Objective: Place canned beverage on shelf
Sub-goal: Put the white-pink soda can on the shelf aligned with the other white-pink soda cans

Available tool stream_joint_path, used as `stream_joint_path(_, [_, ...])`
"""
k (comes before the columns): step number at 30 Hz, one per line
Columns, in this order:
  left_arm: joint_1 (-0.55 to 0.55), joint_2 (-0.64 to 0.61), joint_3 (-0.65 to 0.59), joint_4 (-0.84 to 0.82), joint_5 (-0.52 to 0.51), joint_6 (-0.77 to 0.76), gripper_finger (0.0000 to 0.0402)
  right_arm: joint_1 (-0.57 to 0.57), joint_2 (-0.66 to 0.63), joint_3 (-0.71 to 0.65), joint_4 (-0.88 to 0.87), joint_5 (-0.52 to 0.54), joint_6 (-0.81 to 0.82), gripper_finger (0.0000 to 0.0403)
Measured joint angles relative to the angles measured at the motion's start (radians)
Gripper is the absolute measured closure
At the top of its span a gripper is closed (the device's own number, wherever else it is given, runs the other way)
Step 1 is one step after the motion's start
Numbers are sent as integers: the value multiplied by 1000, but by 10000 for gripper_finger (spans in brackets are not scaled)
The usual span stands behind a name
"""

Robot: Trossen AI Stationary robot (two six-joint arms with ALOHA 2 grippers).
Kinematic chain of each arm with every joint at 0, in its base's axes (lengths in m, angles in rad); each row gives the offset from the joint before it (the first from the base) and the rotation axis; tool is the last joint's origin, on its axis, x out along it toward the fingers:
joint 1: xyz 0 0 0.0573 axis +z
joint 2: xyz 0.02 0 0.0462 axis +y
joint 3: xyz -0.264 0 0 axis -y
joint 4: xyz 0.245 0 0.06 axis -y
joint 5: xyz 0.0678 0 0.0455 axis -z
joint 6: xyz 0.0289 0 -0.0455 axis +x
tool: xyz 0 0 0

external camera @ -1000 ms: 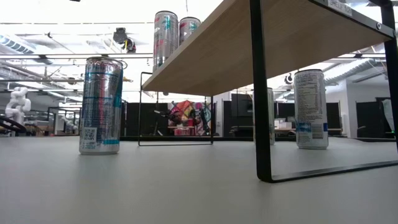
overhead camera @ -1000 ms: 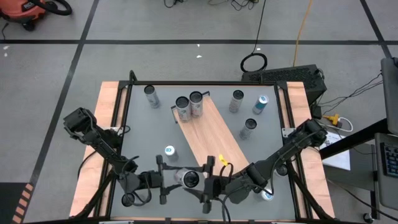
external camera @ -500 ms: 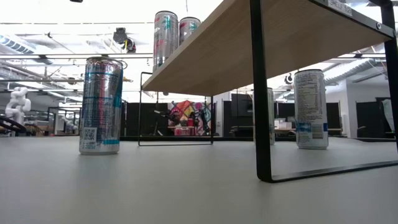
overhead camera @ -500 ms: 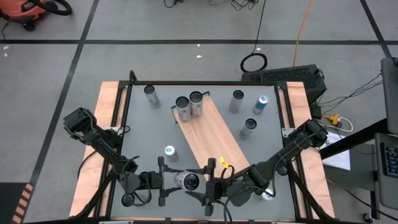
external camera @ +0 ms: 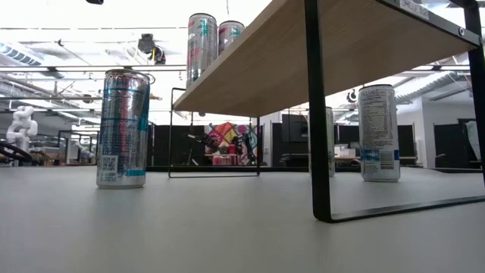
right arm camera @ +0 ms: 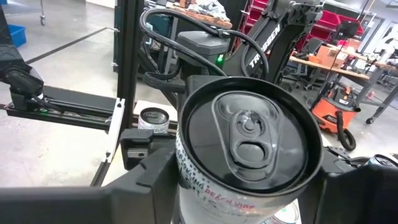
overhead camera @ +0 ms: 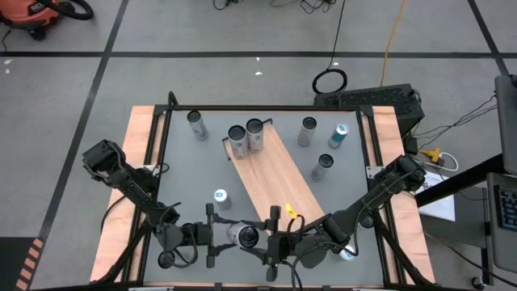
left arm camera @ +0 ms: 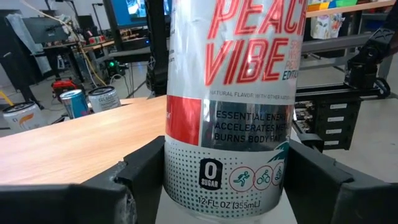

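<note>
A silver can (overhead camera: 242,235) printed "Peach Vibe" (left arm camera: 230,124) is held upright above the table's near edge, off the near end of the shelf (overhead camera: 279,182), a light-brown board on black legs (external camera: 303,61). My left gripper (overhead camera: 236,236) reaches in from the left and is shut on the can. My right gripper (overhead camera: 258,240) comes from the right and is shut on the can too. Its fingers stand on either side of the can's upper part (right arm camera: 249,143). Two cans (overhead camera: 246,137) stand on the shelf's far end. My left gripper pinches the can's lower side walls (left arm camera: 186,180) between its two fingers, one on the near side and one on the far side. The fingers come level from the table's left. The can stands upright in the hold, lifted clear, its bottom near the shelf top's height.
Loose cans stand on the grey tabletop: one at the far left (overhead camera: 196,125), one left of the shelf (overhead camera: 220,198), three to its right (overhead camera: 322,166), and one under my right arm (overhead camera: 347,253). The shelf's middle and near parts are bare.
</note>
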Motion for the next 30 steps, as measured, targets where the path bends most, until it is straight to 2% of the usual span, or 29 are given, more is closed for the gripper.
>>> stream_joint_path(4, [0, 0, 0, 4, 0, -5, 109, 0, -1, 0, -9, -3, -6, 216])
stream_joint_path(8, [-1, -2, 0, 12, 1, -5, 81, 0, -24, -3, -98, -11, -10, 216])
stream_joint_path(13, [-1, -2, 0, 14, -17, 0, 57, -13, -113, -2, -229, -83, -9, 221])
stream_joint_path(21, [2, -20, 0, 32, -133, 50, 54, -96, -284, -2, -515, -265, -62, 221])
stream_joint_path(30, [43, -140, 0, -15, -142, 58, 53, -311, -438, -2, -658, -537, -180, 220])
